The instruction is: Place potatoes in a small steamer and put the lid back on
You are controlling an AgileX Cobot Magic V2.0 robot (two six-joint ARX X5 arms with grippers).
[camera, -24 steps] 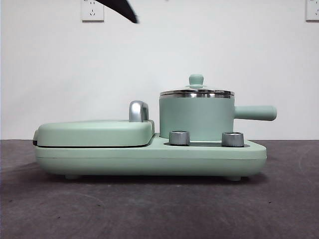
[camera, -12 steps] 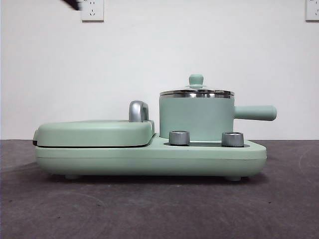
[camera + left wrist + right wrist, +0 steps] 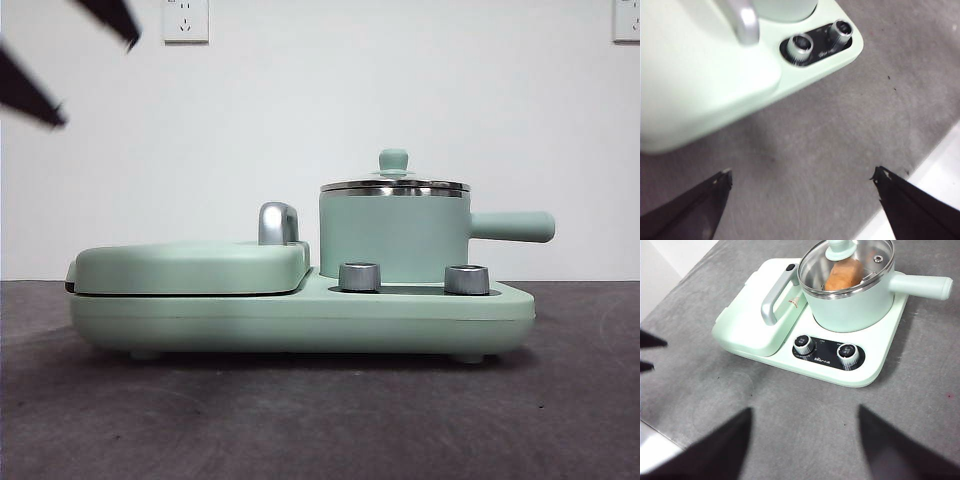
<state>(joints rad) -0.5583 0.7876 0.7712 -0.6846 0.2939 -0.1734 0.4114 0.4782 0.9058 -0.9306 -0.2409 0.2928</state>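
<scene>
The small steamer (image 3: 394, 238) is a mint-green pot with a straight side handle, standing on the right of the appliance base. The lid (image 3: 394, 186), clear glass with a steel rim and a mint knob, rests flat on the small steamer's rim. Through the lid (image 3: 846, 261) in the right wrist view, the orange-brown potatoes (image 3: 843, 275) lie inside the small steamer (image 3: 852, 305). My left gripper (image 3: 802, 176) is open and holds nothing, above the grey table in front of the griddle side; its two black tips show as the left gripper (image 3: 95, 85) at the front view's top-left. My right gripper (image 3: 804, 409) is open and holds nothing, high above the table in front of the knobs.
A flat mint griddle lid (image 3: 190, 265) with a chrome handle (image 3: 277, 222) fills the left half of the appliance. Two steel knobs (image 3: 360, 276) sit on the front of the base (image 3: 300, 320). The table's edge (image 3: 935, 165) lies close to the left gripper.
The black arm tip in the front view has drawn away to the left, from above the chrome handle to the top-left corner, where two jaw tips now show. Pot and lid have not moved.
</scene>
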